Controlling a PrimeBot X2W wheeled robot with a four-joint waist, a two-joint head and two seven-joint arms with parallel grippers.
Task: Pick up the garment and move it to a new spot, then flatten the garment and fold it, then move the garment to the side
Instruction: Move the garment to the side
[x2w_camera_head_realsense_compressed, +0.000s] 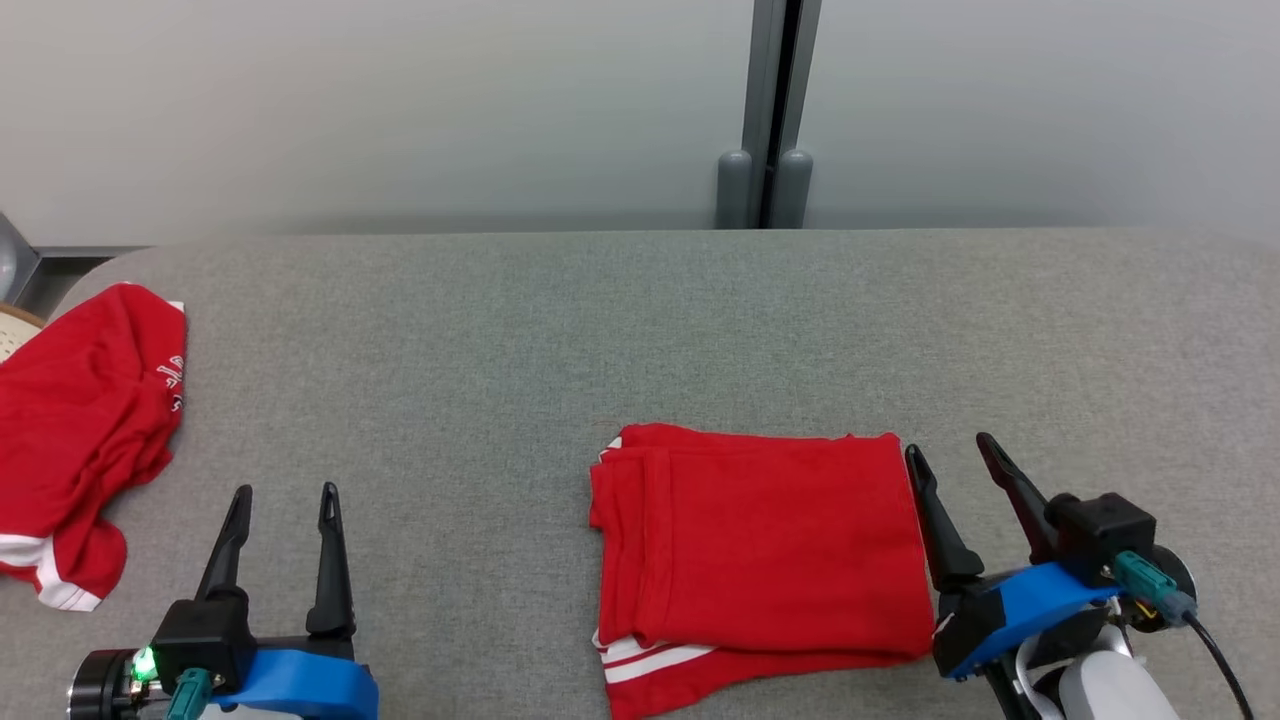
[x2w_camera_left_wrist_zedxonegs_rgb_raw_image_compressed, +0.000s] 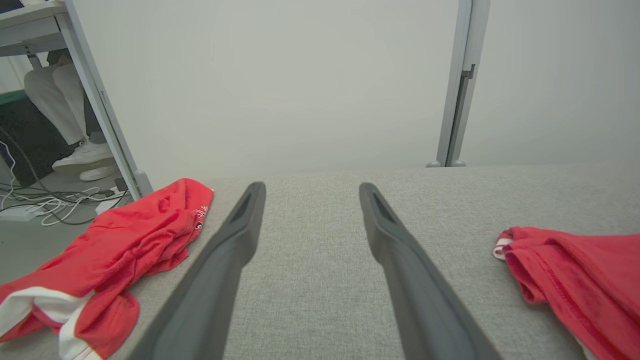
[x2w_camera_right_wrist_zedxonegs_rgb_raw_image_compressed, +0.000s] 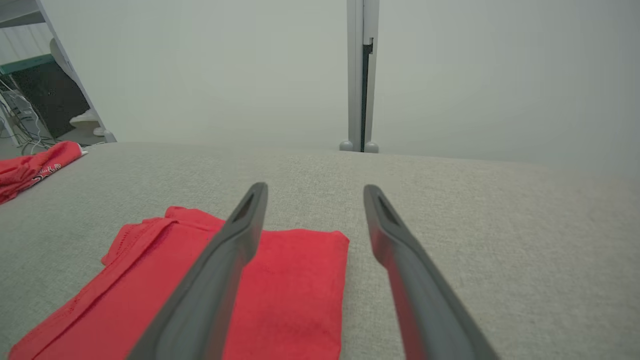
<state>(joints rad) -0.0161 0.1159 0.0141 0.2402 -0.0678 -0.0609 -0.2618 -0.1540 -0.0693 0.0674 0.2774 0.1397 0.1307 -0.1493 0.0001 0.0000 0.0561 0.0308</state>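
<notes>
A red garment (x2w_camera_head_realsense_compressed: 760, 555) with white stripes lies folded into a rectangle on the grey table, centre right; its left edge (x2w_camera_left_wrist_zedxonegs_rgb_raw_image_compressed: 575, 280) shows in the left wrist view and its right part (x2w_camera_right_wrist_zedxonegs_rgb_raw_image_compressed: 280, 290) in the right wrist view. Just right of that folded garment my right gripper (x2w_camera_head_realsense_compressed: 950, 450) stands open and holds nothing, its left finger over the cloth's right edge (x2w_camera_right_wrist_zedxonegs_rgb_raw_image_compressed: 317, 195). At the lower left my left gripper (x2w_camera_head_realsense_compressed: 285, 490) is open above bare table (x2w_camera_left_wrist_zedxonegs_rgb_raw_image_compressed: 310, 190), empty too. A second red garment (x2w_camera_head_realsense_compressed: 85, 440) lies crumpled at the table's left edge (x2w_camera_left_wrist_zedxonegs_rgb_raw_image_compressed: 115, 245) (x2w_camera_right_wrist_zedxonegs_rgb_raw_image_compressed: 30, 167).
The grey fabric-covered table (x2w_camera_head_realsense_compressed: 500, 350) stretches wide, backed by a pale wall with a grey post (x2w_camera_head_realsense_compressed: 768, 120). Beyond the left edge are a desk leg, floor cables (x2w_camera_left_wrist_zedxonegs_rgb_raw_image_compressed: 40, 205) and a seated person's legs and shoes (x2w_camera_left_wrist_zedxonegs_rgb_raw_image_compressed: 82, 155).
</notes>
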